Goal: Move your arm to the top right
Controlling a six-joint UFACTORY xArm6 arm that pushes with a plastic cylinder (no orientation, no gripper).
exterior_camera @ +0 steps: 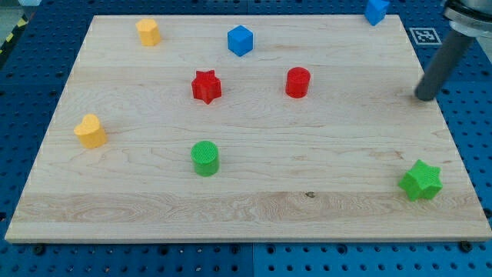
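My tip (423,97) touches the wooden board (246,208) near its right edge, in the upper right part of the view. The dark rod rises from it toward the view's top right corner. A blue block is at the board's top right corner, above and left of the tip. A red cylinder (297,81) lies well to the tip's left. A green star (420,181) lies below the tip near the board's bottom right.
A blue cube (240,40) and a yellow block (148,32) sit near the top edge. A red star (206,86) is at centre left, a green cylinder (205,158) below it, and a yellow heart (91,131) at the left. A tag (423,35) lies off the board.
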